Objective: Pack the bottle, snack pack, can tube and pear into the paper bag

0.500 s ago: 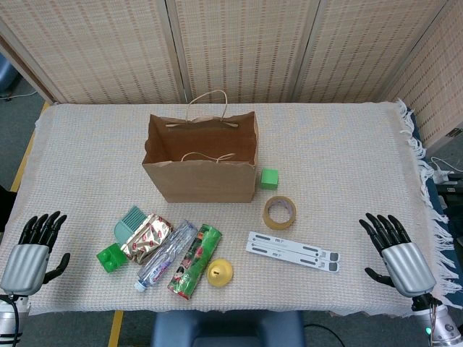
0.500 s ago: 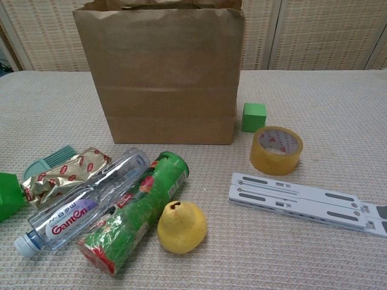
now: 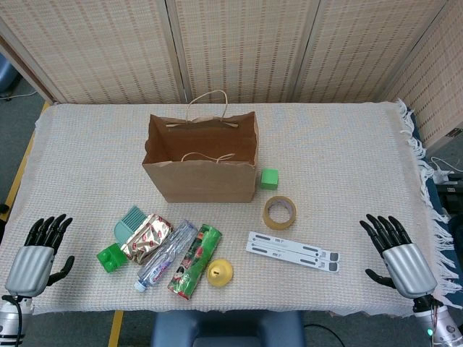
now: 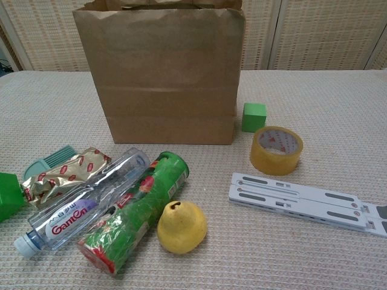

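Note:
The brown paper bag [image 3: 201,168] stands open and upright mid-table; it fills the top of the chest view as paper bag [image 4: 160,75]. In front of it lie the clear bottle [image 3: 166,255] [image 4: 84,205], the gold and red snack pack [image 3: 147,238] [image 4: 63,174], the green can tube [image 3: 195,261] [image 4: 136,211] and the yellow pear [image 3: 220,272] [image 4: 181,226], all close together. My left hand [image 3: 35,259] hovers at the table's near left corner, fingers spread, holding nothing. My right hand [image 3: 398,253] is at the near right, also spread and holding nothing. Neither hand shows in the chest view.
A tape roll [image 3: 279,212] [image 4: 276,150], a small green cube [image 3: 269,178] [image 4: 254,116] and a white flat folding stand [image 3: 292,251] [image 4: 305,202] lie right of the bag. A teal comb-like item [image 3: 129,221] and a green block [image 3: 111,257] sit left of the snack pack.
My left hand has drifted slightly down and toward the near edge. The right hand has not moved. The objects have not moved.

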